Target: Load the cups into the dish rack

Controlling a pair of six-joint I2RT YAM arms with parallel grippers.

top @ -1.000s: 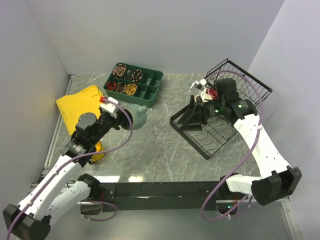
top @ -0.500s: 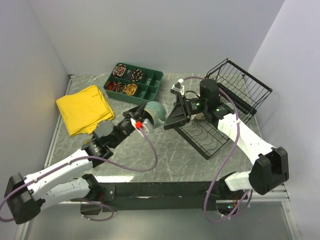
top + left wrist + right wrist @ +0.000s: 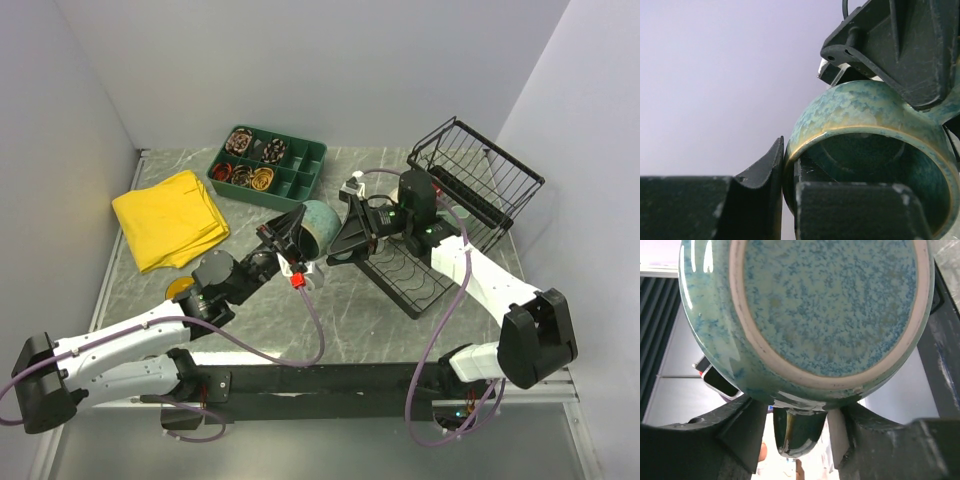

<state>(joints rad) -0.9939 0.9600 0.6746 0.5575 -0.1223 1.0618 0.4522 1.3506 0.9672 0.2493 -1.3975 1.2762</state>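
The larger grey-green mug (image 3: pixel 318 222) hangs in the air over the table's middle, between both grippers. My left gripper (image 3: pixel 297 232) is shut on its rim, one finger inside and one outside the wall (image 3: pixel 860 110). My right gripper (image 3: pixel 342 236) is open, and its fingers straddle the mug's handle (image 3: pixel 797 432) with gaps on both sides; the mug's speckled base (image 3: pixel 825 300) fills that view. The black wire dish rack (image 3: pixel 480 180) stands at the right. A yellow mug (image 3: pixel 180 290) peeks out beside my left arm. The other mugs are partly hidden.
A dark green compartment tray (image 3: pixel 300 170) with small items sits at the back middle. A folded yellow cloth (image 3: pixel 165 215) lies at the left. The rack's flat slotted base (image 3: pixel 415 275) lies under my right arm. Walls close in on the left, back and right.
My left arm has carried the grey-green mug from beside the yellow cloth rightward to the table's middle. My right arm has swung left from the rack and come around the mug's handle.
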